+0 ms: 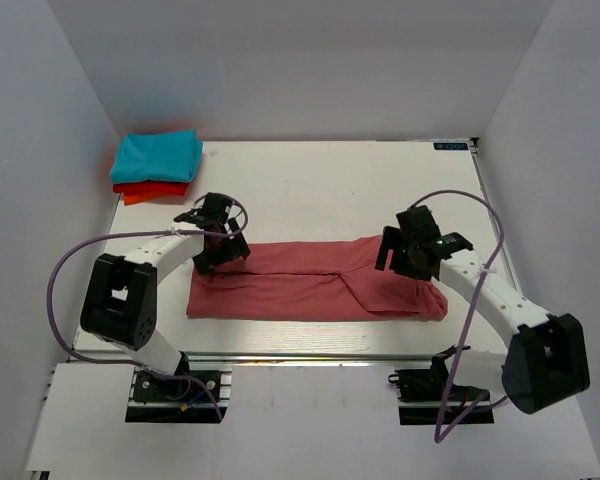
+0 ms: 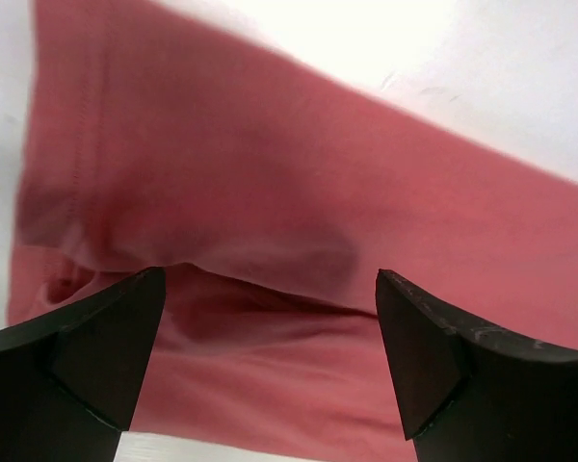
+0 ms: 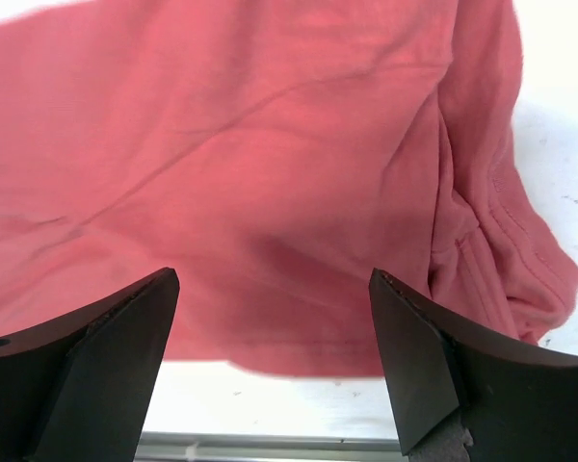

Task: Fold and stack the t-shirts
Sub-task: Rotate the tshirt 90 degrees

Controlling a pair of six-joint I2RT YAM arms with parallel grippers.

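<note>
A white table (image 1: 330, 180) with faint plank lines sits boxed in by plain pale-grey panels: a left wall (image 1: 40, 150), back wall (image 1: 300, 60) and right wall (image 1: 570, 150). Light falls evenly. A small dark label (image 1: 450, 145) marks the table's far right corner.

Robot lab test cell: white walls (image 1: 300, 70) boxing white table (image 1: 320, 180), cabled arms (image 1: 120, 300) on bolted mounts (image 1: 175, 395).

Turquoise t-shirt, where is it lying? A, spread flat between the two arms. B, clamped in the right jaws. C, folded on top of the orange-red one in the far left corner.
C: the folded turquoise t-shirt rests on the orange-red t-shirt at the far left corner of the table.
</note>
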